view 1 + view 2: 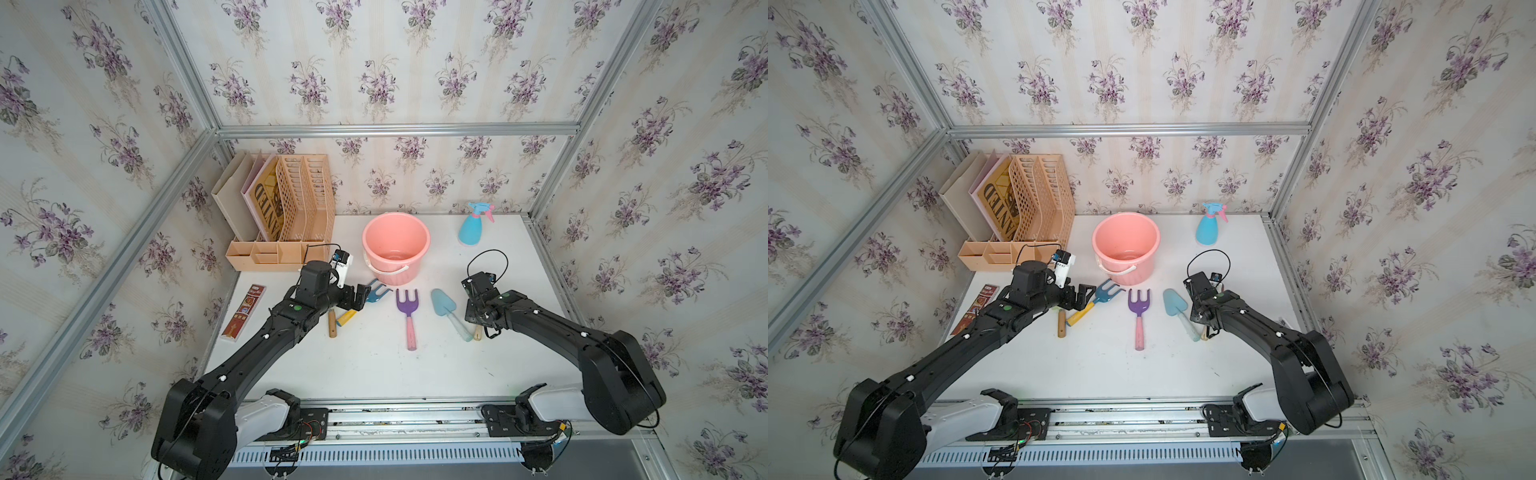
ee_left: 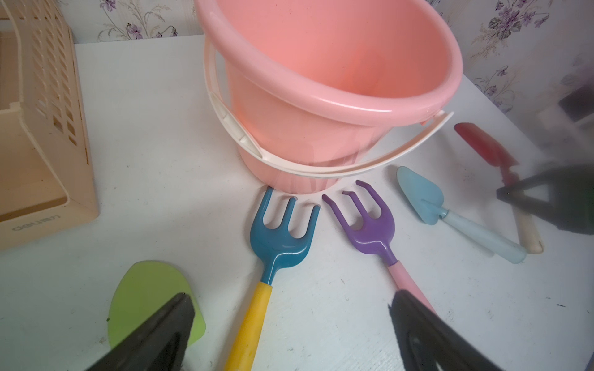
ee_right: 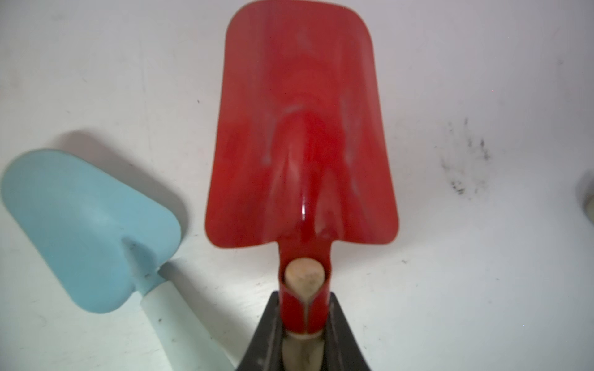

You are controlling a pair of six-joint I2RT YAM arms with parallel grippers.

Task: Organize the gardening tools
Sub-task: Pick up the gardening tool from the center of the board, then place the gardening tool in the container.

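Observation:
My right gripper is shut on the neck of the red shovel, just above its wooden handle; the blade is lifted off the white table. The light-blue trowel lies right beside it. My left gripper is open and hangs over the yellow handle of the blue fork, between the green shovel and the purple fork. In both top views the tools lie fanned out in front of the pink bucket. The blue spray bottle stands at the back right.
A beige file organizer with books stands at the back left. A narrow brown box lies along the table's left edge. The bucket's white handle hangs down at its front, close to the fork tines.

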